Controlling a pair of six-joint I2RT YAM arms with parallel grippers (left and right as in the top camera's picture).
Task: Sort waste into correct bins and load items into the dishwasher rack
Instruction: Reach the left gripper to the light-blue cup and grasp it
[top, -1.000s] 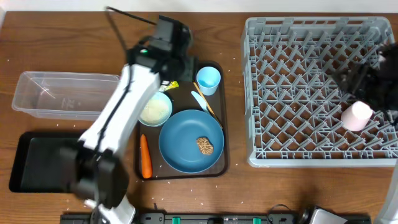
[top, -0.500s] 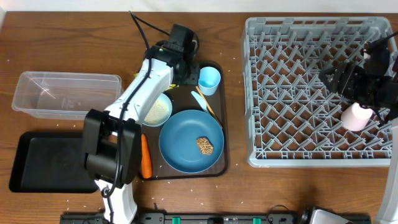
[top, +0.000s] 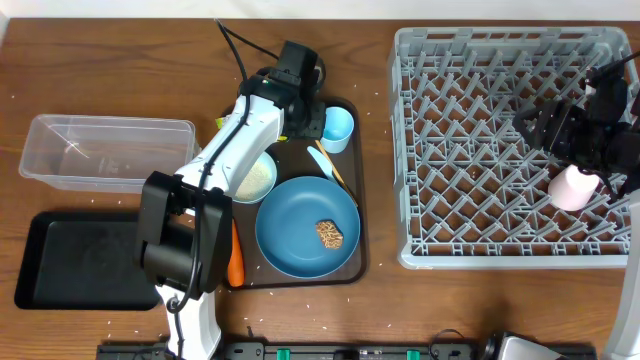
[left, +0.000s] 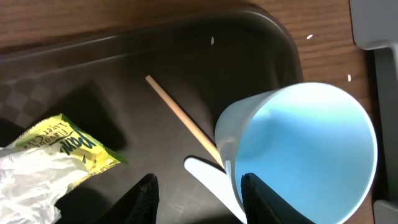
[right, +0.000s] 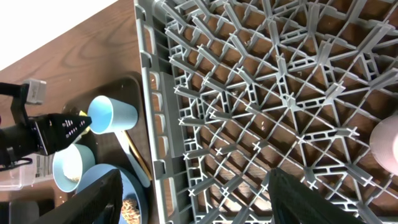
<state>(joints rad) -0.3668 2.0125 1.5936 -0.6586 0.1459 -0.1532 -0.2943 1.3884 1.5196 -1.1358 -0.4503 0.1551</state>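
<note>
**Landmark:** dark brown serving tray (top: 352, 266) on the bench (top: 100, 60).

- **Near edge of the tray:** the carrot (top: 235, 265) lies here. Beside it is the dark-blue plate (top: 295, 215), which bears the brown food lump (top: 330, 234).
- **Mid-tray:** light blue bowl (top: 256, 178) of rice.
- **Far end of the tray:** the left claw (left: 202, 202), spread and empty, straddles the flat utensil (left: 208, 177), with its right finger at the light blue cup (left: 305, 146). The wrapper (left: 43, 155) lies towards the tray's left side.
- **Right of the tray:** the right claw (right: 196, 199) hangs released over the dishwasher rack (top: 480, 60). The rack holds the pink cup (top: 573, 186).

Bare brown tray (left: 155, 50) floor between wrapper (left: 56, 155) and blue cup (left: 305, 149); chopstick (left: 180, 115) crosses gap.
</note>
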